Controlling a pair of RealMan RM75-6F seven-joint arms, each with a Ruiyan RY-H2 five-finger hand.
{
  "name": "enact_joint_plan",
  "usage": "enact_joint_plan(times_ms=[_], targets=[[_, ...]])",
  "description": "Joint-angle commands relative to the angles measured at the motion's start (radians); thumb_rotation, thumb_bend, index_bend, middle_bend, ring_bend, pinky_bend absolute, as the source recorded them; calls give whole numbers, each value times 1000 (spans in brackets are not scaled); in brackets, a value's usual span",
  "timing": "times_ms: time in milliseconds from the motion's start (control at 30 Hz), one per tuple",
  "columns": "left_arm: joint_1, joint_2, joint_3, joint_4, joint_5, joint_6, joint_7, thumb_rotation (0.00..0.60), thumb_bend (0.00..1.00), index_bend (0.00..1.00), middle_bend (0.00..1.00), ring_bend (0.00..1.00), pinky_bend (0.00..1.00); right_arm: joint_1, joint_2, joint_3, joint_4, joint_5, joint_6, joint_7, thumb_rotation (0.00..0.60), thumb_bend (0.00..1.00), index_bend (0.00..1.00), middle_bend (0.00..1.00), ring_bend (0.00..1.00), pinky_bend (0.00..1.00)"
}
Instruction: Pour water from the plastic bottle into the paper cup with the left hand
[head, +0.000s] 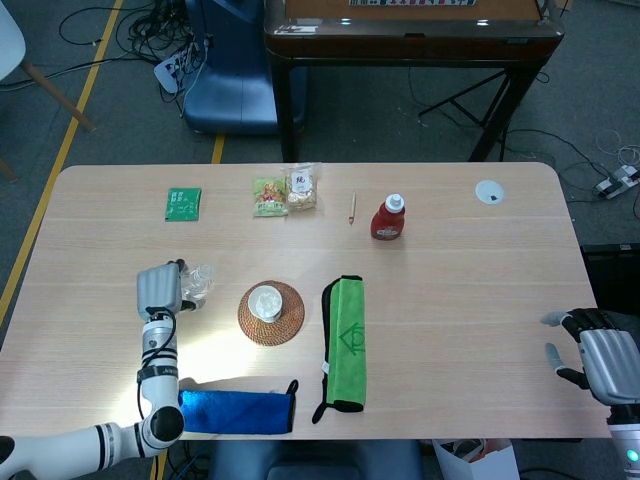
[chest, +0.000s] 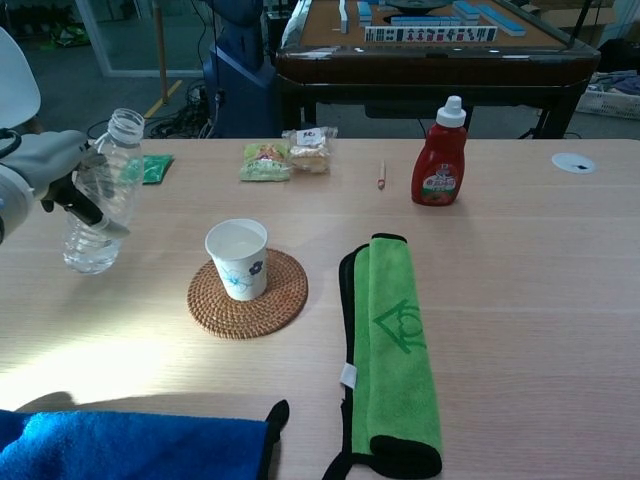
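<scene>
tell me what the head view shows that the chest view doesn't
Only the head view shows the right hand, open and idle past the table's right edge, plus the left forearm.

Only the chest view shows the plastic bottle's open neck and near-upright tilt, the water-filled inside of the paper cup and the tiles on the dark table behind.

Both show the left hand gripping the bottle left of the cup, the woven coaster, green cloth, blue cloth, red sauce bottle, snack packets and pencil.
</scene>
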Motion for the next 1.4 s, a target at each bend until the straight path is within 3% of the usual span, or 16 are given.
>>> enact_joint_plan(times_ms=[33, 200, 800, 1200, 1400], targets=[[41, 9, -9, 12, 43, -40, -149, 600, 47, 666, 768, 508, 514, -1, 0, 0, 0, 0, 1, 1, 600, 447, 391, 405, 288, 257], [66, 6, -14, 44, 55, -73, -272, 600, 47, 650, 758, 502, 514, -1, 2, 1, 0, 0, 3, 6, 600, 447, 391, 405, 288, 257], [117, 56, -37, 81, 16, -208, -515, 600, 46, 600, 683, 464, 514, 5, -3, -1, 4, 10, -17, 4, 600, 447, 391, 404, 288, 257], [137, 80, -4, 109, 52, -265, -612, 600, 47, 508, 509, 349, 428, 7, -3, -4, 4, 5, -19, 10, 600, 447, 391, 406, 288, 257], [139, 87, 3, 121, 63, -282, -643, 600, 47, 465, 303, 195, 382, 10, -4, -5, 7, 9, -28, 17, 600, 447, 391, 406, 288, 257]])
